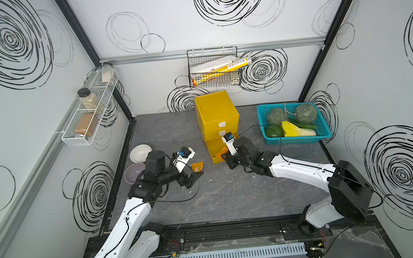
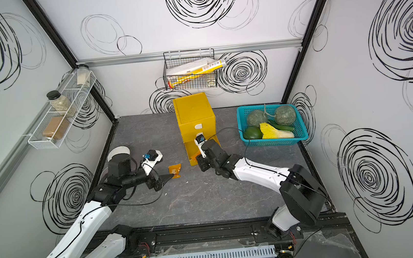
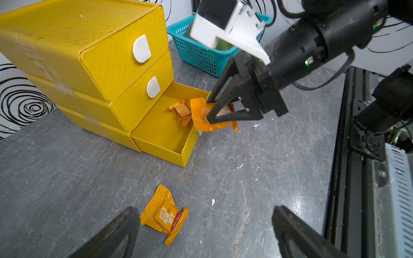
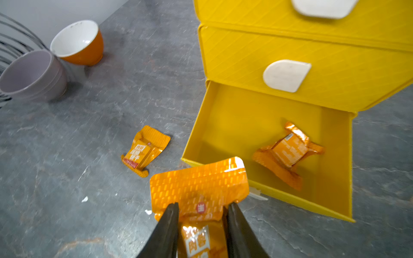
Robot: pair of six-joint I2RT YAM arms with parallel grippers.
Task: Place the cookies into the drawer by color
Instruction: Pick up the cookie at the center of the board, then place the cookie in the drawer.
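1. Cookie packet (image 4: 199, 178), orange, is clamped in the right tool (image 4: 203, 204) at the rim of the open bottom drawer (image 4: 234, 125), mid-frame.
2. Second packet (image 4: 288, 152) lies inside.
3. Left tool (image 3: 204, 210) gapes, seemingly empty, by the third packet (image 3: 164, 215) on the counter (image 3: 67, 178).

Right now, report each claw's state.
Left claw: open, empty.
Right claw: shut on an orange cookie packet by the open bottom drawer.

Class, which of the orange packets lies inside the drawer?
The crumpled packet in the open bottom drawer; the held packet is in the right tool, the loose packet on the table.
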